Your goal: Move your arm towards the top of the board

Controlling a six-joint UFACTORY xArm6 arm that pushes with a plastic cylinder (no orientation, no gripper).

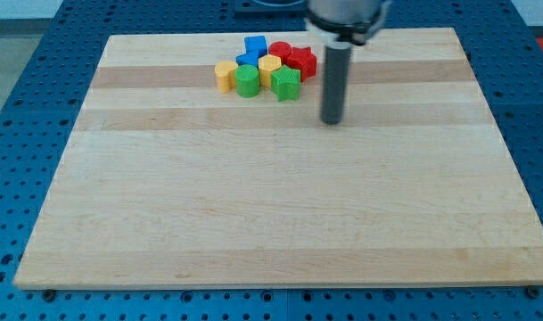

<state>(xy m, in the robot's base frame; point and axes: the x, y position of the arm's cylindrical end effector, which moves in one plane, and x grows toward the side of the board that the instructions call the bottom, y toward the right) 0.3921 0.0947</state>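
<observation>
My tip [332, 121] rests on the wooden board [271, 205] in its upper half, right of centre. The rod rises from it to the arm at the view's top. A tight cluster of blocks lies up and to the left of the tip: a blue block [255, 45] at the top, another blue block [246, 59], a red cylinder [280, 50], a red star-like block [301, 61], a yellow block [269, 67], a yellow block [225, 75] at the left, a green cylinder [247, 80] and a green block [286, 84]. The tip stands apart from the green block, a short gap to its right.
The board lies on a blue perforated table [21, 107] that shows on all sides. The board's top edge runs just above the cluster of blocks.
</observation>
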